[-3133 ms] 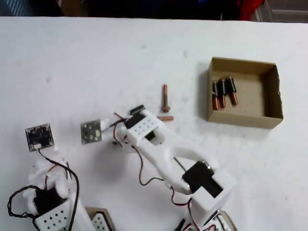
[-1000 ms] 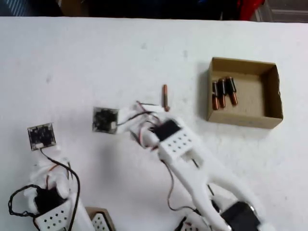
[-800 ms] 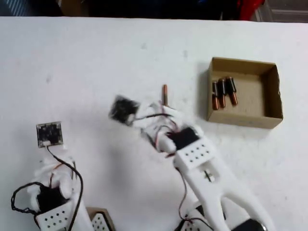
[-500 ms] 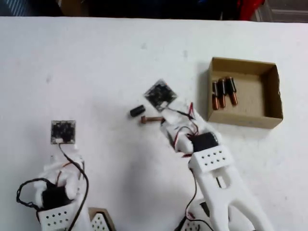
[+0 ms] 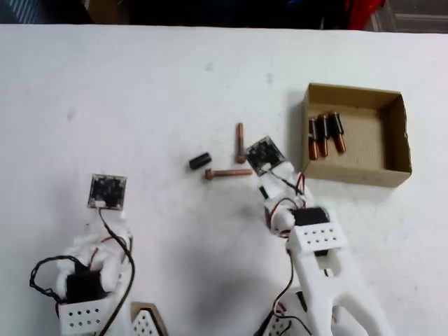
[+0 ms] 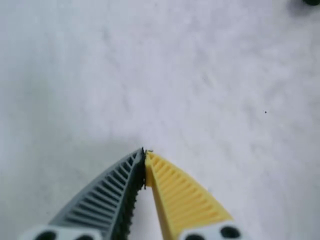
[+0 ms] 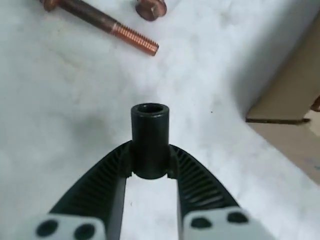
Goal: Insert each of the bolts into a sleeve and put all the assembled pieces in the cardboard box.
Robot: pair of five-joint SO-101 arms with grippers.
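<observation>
the right fingers [image 7: 100, 185] were clenched on a black sleeve [image 7: 150, 130]. it sat between the two black tips, gripped round its lower half. its upper half stood out past the tips, and the open bore [image 7: 150, 109] could be seen. this held sleeve hung above the white desk [image 5: 140, 84], touching none of the loose parts.

just beyond it lay a copper bolt [image 7: 100, 25], flat on the desk. its threaded end pointed towards the sleeve's open end but stayed apart from it. the head of a second bolt [image 7: 151, 7] lay just past that thread. a corner of the cardboard box [image 7: 295, 120] stood near the held sleeve on its right.

from above, the right arm [image 5: 315, 245] reached in from the near edge to a spot just left of the cardboard box [image 5: 392, 140]. the first bolt [image 5: 229, 173] lay crosswise to the left of the arm's tip. the second bolt [image 5: 240, 143] lay pointing far, with its head near the first bolt's thread. a loose sleeve [image 5: 199, 161] rested to the left of both bolts, close to the first bolt's head but not touching it. three assembled pieces [image 5: 323, 133] lay side by side in the box against its left wall.

the left fingers [image 6: 180, 195], one grey and one yellow, were clenched tip to tip on nothing over bare desk. the left arm [image 5: 84, 280] sat at the near left, well apart from the bolts and sleeves.
</observation>
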